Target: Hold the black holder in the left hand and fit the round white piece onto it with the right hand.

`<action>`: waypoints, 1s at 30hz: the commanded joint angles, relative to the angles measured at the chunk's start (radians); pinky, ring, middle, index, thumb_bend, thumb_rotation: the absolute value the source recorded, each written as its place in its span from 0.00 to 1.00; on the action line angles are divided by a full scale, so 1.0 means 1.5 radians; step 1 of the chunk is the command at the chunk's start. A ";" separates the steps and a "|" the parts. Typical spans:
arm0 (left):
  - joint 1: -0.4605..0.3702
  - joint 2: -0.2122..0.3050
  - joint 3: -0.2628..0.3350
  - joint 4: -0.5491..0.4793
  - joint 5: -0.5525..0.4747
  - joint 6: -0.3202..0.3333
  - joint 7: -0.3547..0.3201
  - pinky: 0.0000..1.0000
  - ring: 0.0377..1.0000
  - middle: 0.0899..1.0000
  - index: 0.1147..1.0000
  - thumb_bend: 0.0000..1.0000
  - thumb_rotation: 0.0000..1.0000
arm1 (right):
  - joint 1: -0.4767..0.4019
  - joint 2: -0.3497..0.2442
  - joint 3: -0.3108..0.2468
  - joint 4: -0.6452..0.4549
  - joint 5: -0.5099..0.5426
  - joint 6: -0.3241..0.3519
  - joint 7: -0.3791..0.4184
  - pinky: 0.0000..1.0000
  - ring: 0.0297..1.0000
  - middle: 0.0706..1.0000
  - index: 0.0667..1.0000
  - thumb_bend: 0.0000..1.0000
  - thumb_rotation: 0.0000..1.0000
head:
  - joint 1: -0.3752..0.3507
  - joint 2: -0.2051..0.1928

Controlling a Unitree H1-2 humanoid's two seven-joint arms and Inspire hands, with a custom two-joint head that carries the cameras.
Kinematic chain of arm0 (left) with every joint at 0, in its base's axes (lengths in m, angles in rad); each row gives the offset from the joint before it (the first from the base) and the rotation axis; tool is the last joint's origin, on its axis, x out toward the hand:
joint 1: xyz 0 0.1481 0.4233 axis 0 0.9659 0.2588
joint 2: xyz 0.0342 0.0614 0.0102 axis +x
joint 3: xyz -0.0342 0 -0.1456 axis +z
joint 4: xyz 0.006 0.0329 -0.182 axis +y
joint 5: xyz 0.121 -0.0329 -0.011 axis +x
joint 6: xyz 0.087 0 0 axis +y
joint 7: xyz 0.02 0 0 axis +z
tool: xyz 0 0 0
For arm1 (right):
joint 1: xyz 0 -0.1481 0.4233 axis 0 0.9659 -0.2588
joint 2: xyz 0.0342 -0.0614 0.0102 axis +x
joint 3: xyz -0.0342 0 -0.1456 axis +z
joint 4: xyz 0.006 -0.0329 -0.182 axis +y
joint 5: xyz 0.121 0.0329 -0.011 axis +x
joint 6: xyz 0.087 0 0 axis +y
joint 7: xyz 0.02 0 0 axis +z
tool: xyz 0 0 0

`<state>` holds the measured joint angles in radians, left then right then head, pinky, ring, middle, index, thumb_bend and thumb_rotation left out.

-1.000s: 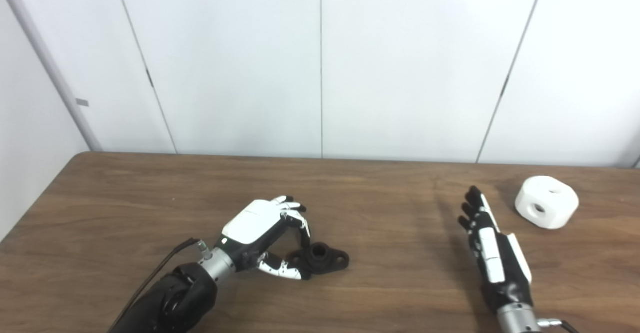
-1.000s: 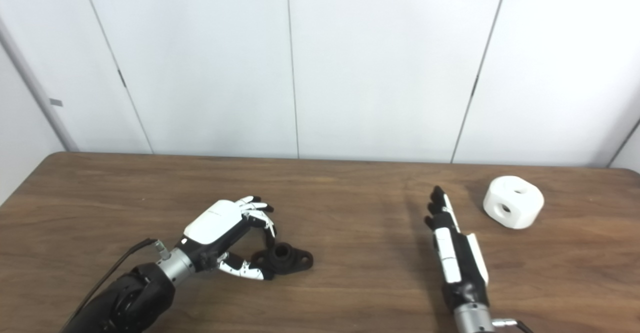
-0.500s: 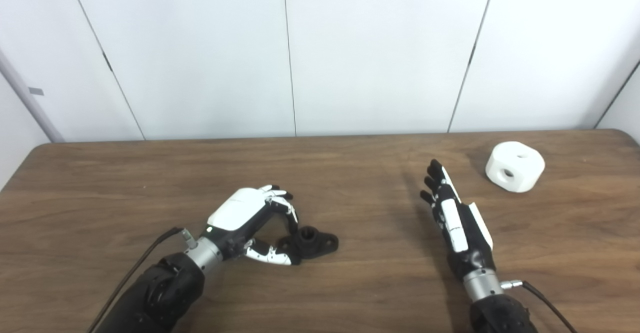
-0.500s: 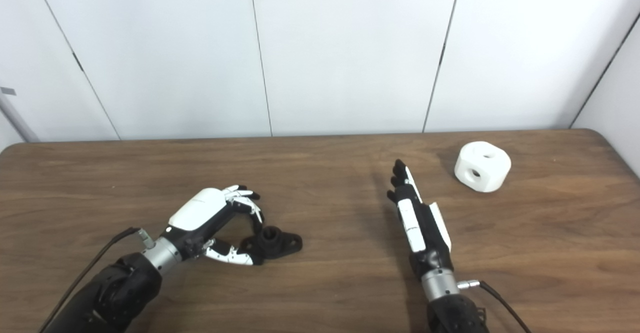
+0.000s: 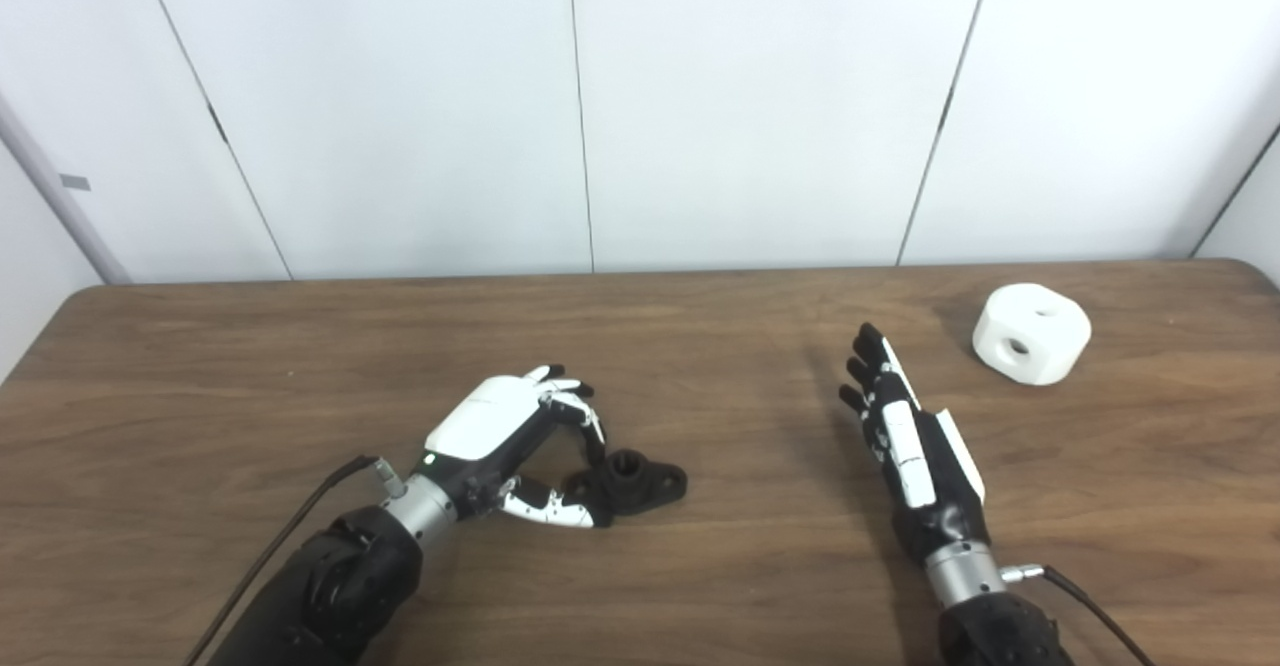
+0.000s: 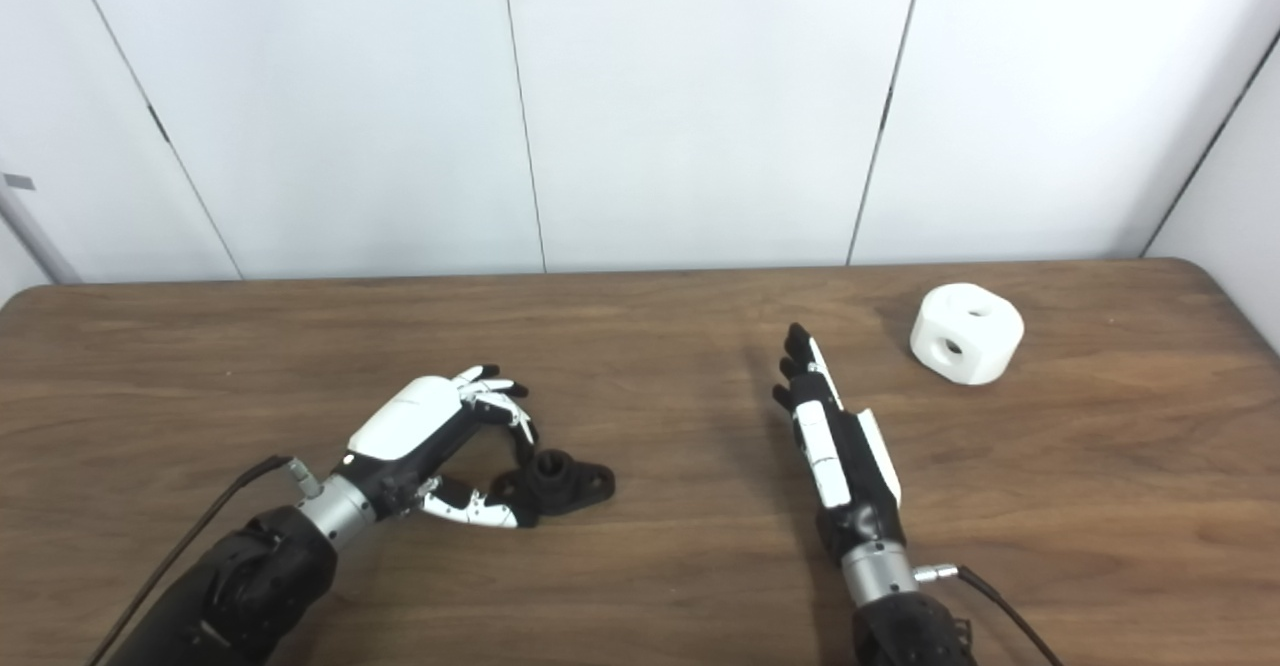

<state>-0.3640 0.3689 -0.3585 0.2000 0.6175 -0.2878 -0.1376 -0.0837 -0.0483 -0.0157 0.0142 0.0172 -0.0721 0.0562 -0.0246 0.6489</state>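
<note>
A wide wooden bench [image 5: 200,366] fills my view, with white wall panels behind it. My left robot hand [image 5: 505,431] lies low on the bench left of centre, fingers curled over and thumb reaching under toward the black holder [image 5: 632,478], which rests flat on the wood. The fingertips are at the holder's near end, but I cannot tell whether they grip it yet (the contact is too small to read). My right robot hand [image 5: 905,436] sits right of centre, fingers straight and spread, holding nothing. The round white piece [image 5: 1031,333] stands well apart from it, near the bench's far right corner.

My worry: closing on only the holder's end could pivot or push it away across the smooth wood. Reaching right, I could also nudge the white piece toward the edge.
</note>
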 commanded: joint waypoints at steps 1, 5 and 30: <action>-0.003 -0.008 -0.016 0.006 0.010 0.003 -0.018 0.98 0.87 0.65 0.41 0.52 0.05 | 0.006 0.005 0.001 0.003 0.014 -0.011 0.004 0.97 1.00 1.00 1.00 0.46 1.00 | -0.002 0.000; -0.003 -0.011 -0.017 0.014 0.008 -0.003 -0.009 0.97 0.87 0.64 0.41 0.52 0.05 | 0.006 0.003 0.003 0.001 0.005 -0.009 0.000 0.97 0.99 1.00 1.00 0.45 1.00 | -0.005 -0.002; 0.004 -0.016 -0.043 0.025 0.007 -0.028 -0.007 0.95 0.86 0.64 0.41 0.52 0.05 | 0.000 -0.018 -0.092 -0.328 -0.162 0.040 -0.124 0.73 0.82 0.80 0.76 0.46 0.50 | -0.078 -0.003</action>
<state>-0.3623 0.3592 -0.3814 0.2163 0.6136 -0.3126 -0.1107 -0.0462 -0.0599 -0.1428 -0.4312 -0.1873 0.0296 -0.1036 -0.1411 0.6443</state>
